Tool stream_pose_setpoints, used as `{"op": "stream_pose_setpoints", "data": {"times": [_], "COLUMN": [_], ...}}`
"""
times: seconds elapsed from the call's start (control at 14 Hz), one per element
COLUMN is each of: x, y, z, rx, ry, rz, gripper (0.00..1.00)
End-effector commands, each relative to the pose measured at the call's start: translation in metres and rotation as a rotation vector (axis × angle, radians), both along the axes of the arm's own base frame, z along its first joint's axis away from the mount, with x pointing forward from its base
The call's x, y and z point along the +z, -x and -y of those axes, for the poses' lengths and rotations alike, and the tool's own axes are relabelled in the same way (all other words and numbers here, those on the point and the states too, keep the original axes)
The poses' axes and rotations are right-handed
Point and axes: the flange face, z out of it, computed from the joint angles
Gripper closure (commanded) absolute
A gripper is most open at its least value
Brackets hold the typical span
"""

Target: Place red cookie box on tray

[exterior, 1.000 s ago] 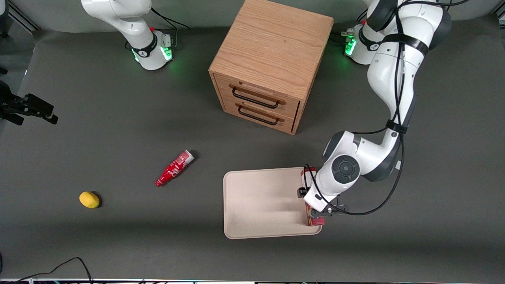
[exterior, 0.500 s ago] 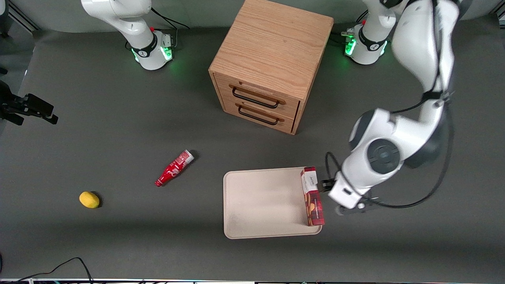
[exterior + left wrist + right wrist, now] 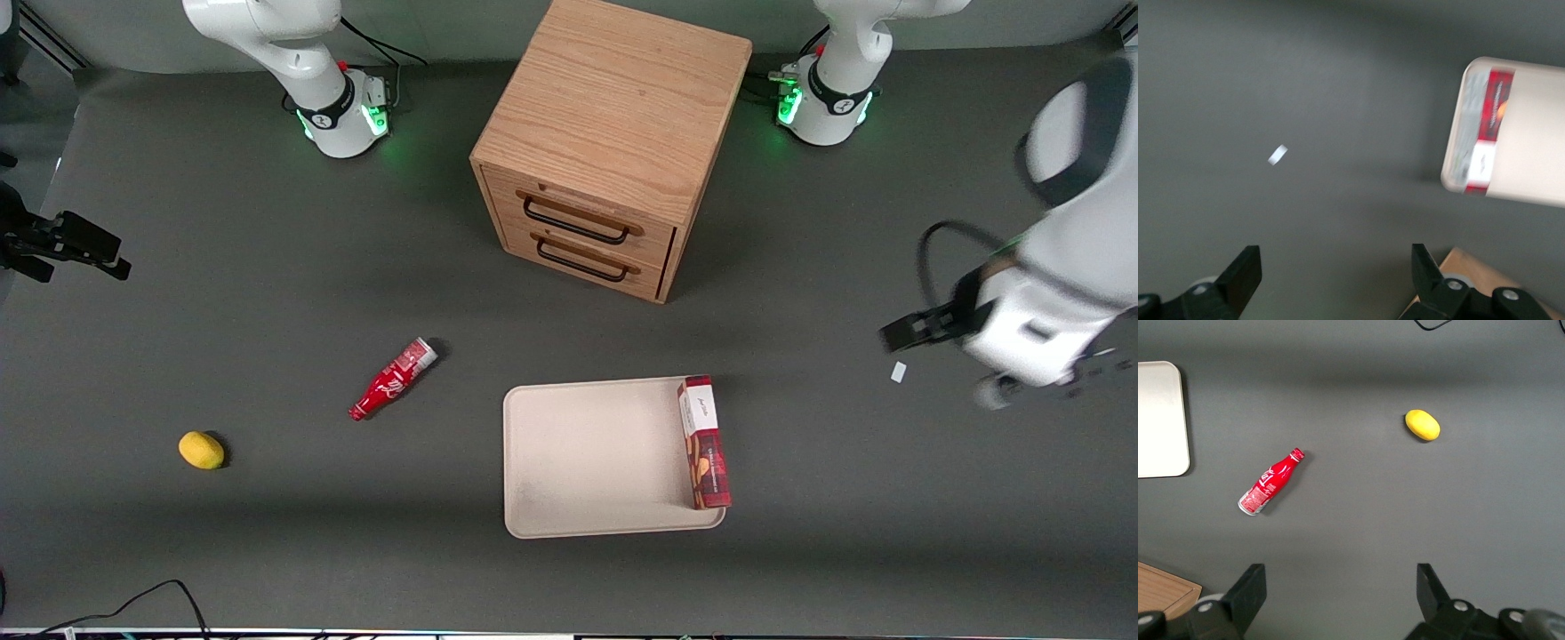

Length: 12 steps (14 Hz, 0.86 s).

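- The red cookie box (image 3: 706, 443) lies on the tray (image 3: 596, 458), along its edge toward the working arm.
- The pincer (image 3: 1331, 280) hangs released above bare surface (image 3: 845, 498), well apart from the tray.

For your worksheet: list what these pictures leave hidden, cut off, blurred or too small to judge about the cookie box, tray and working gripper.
- Front view: the gripper is motion-blurred, off toward the working arm's end.
- Front view: whether the red cookie box lies wholly inside the tray rim or on it is too fine.
- Left wrist view: the tray is cut off by the edge; box print is blurred.
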Motion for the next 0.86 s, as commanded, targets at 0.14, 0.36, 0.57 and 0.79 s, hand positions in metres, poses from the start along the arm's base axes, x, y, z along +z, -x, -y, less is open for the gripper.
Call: {"op": "stream_pose_setpoints", "data": {"times": [0.14,0.36,0.57,0.79], "x": [0.037,0.045,0.052,0.06], "y": [0.093,0.128,0.126,0.122], "z": [-0.08,-0.082,-0.083,-0.084], "rx": [-0.062,-0.07,-0.114,-0.122], "ry": [0.048,0.025,0.021,0.001], "rz": [-0.013,-0.005,-0.011,0.001], "gripper": [0.0,0.0,0.0,0.0]}}
